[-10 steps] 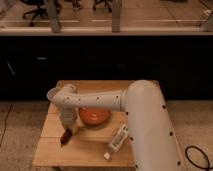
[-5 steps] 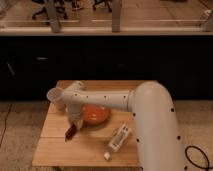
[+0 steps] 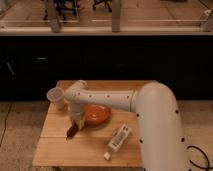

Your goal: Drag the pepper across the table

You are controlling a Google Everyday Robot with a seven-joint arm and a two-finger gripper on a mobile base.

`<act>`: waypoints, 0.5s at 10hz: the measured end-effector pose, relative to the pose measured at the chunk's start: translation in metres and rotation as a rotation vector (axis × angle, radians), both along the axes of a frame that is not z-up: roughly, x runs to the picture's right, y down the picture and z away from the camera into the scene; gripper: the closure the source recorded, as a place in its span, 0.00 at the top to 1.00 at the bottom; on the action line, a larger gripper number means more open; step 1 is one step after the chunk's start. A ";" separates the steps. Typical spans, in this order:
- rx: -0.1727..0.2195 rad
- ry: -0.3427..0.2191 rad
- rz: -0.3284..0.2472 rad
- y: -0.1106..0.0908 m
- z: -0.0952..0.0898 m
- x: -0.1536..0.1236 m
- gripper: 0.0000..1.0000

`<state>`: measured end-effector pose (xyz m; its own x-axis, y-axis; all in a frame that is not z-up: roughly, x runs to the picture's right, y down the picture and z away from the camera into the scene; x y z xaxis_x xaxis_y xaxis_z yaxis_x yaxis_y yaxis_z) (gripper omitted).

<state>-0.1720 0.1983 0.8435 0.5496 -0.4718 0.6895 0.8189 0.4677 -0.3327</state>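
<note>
The pepper [image 3: 72, 131] is a small dark reddish-brown thing lying on the left part of the light-wood table [image 3: 55, 150]. My gripper [image 3: 76, 125] points down from the white arm [image 3: 110, 100] and sits right on top of the pepper, at its upper end. The gripper hides part of the pepper. The pepper lies just left of the orange bowl.
A round orange bowl [image 3: 98, 114] sits mid-table beside the gripper. A clear plastic bottle [image 3: 118, 140] lies front right. A white cup [image 3: 56, 97] stands at the back left. The arm's big white body [image 3: 160, 130] covers the table's right side.
The gripper and the pepper have moved together to the right and a little toward the back of the table, closer to the orange bowl.
</note>
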 end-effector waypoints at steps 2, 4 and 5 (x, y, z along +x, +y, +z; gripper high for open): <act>-0.008 0.006 0.005 -0.001 0.001 0.002 0.00; -0.019 0.019 0.006 -0.001 0.003 0.006 0.00; -0.024 0.025 0.005 0.000 0.004 0.008 0.00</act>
<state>-0.1645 0.1980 0.8474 0.5694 -0.4525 0.6863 0.8076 0.4638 -0.3643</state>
